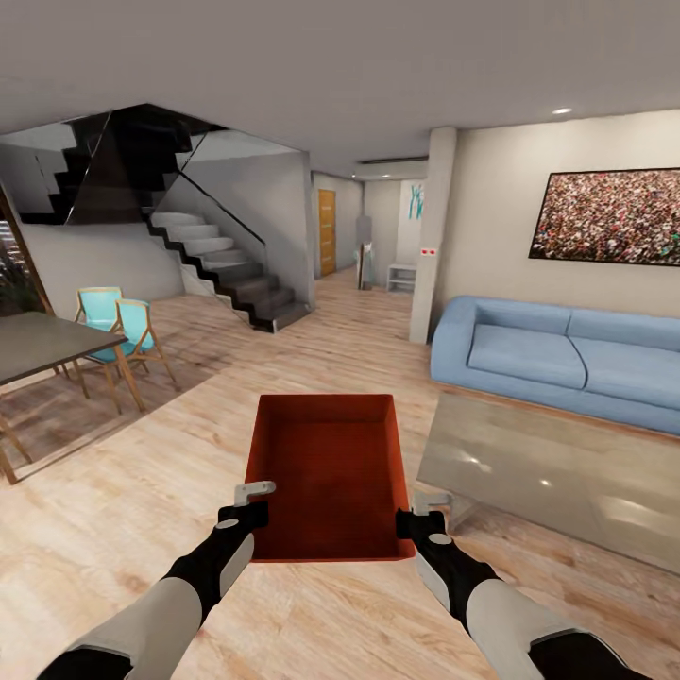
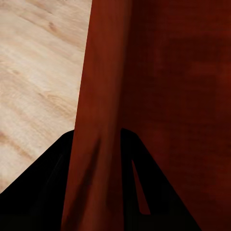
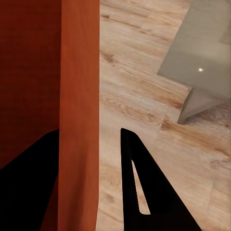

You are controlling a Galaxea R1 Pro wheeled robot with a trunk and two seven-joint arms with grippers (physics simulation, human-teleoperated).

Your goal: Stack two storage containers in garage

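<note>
Storage container (image 1: 326,477) was carried above wood floor (image 1: 123,529), beside blue sofa (image 1: 557,354). Left tool (image 1: 247,505) and right tool (image 1: 420,515) each pinched a side wall. Risk: thin-wall grips slipping during transit, dropping container.

Orange-red container (image 1: 326,477) betw both grippers, over wood floor (image 1: 142,491), blue sofa (image 1: 567,359) R

- storage container (image 1: 326,472): orange-red rectangular bin, open top up, plain smooth walls, flat bottom, level, long axis pointing away from the robot
- raised above the light wood-plank floor (image 1: 142,491) of the living room; blue sofa (image 1: 567,354) off to its right
</note>
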